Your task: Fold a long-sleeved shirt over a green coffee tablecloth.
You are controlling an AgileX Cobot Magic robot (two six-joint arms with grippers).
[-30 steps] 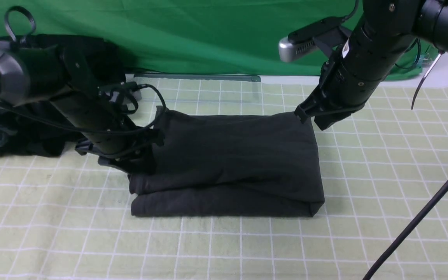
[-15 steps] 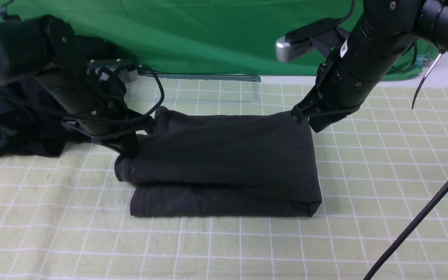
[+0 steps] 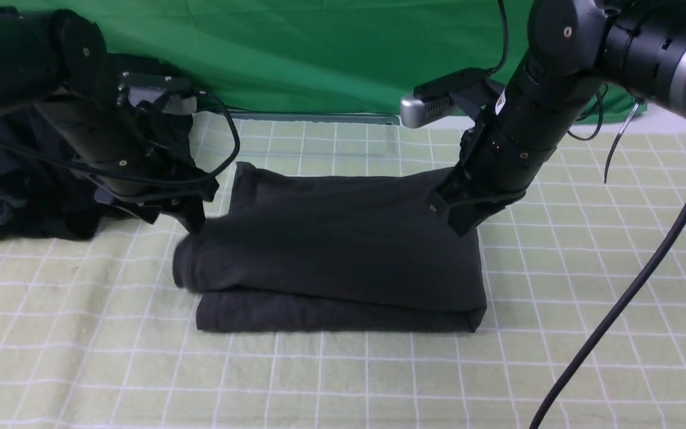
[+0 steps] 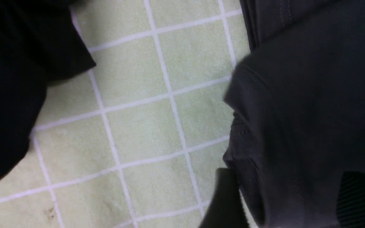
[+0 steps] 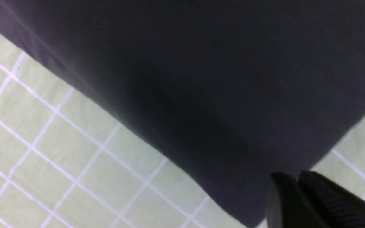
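The left gripper (image 3: 191, 211) was wide open beside the long-sleeved shirt (image 3: 343, 250), which lay folded in the middle of the green coffee tablecloth (image 3: 343, 381). The right gripper (image 3: 456, 217) hovered above the shirt's right side, nearly closed. Both should probably lower gently to grip the shirt, without dragging cloth.

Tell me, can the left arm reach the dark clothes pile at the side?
Probably yes. The left gripper hangs right between the folded shirt and the dark clothes pile, with only bare tablecloth beside it and nothing blocking the way.
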